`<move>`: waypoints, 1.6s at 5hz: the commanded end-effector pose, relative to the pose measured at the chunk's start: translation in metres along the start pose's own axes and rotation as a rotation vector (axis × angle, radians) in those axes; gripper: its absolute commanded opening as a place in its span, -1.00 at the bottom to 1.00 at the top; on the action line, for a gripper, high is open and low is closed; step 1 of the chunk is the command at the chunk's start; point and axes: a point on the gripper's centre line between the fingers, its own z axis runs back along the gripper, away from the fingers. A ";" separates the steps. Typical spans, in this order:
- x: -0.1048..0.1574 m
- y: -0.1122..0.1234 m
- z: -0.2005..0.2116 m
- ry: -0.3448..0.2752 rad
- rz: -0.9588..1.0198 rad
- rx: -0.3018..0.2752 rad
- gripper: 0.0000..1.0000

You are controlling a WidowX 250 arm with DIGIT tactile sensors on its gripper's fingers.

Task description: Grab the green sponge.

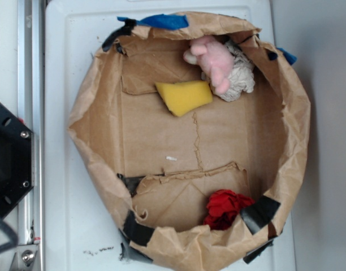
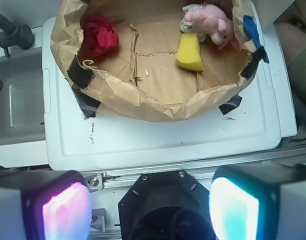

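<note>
The green sponge is a yellow foam wedge lying on the floor of a brown paper basin, near its back, just left of a pink plush toy. In the wrist view the sponge lies right of the basin's middle. My gripper is open and empty, its two lit pads wide apart. It hovers over the black robot base, far short of the basin and the sponge. The gripper does not show in the exterior view.
A red cloth wad sits at the basin's front right. A grey-white rag lies behind the plush toy. The basin stands on a white lid. A metal rail and the black base are at the left.
</note>
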 end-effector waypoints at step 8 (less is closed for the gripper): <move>0.125 0.049 -0.109 0.011 0.222 0.014 1.00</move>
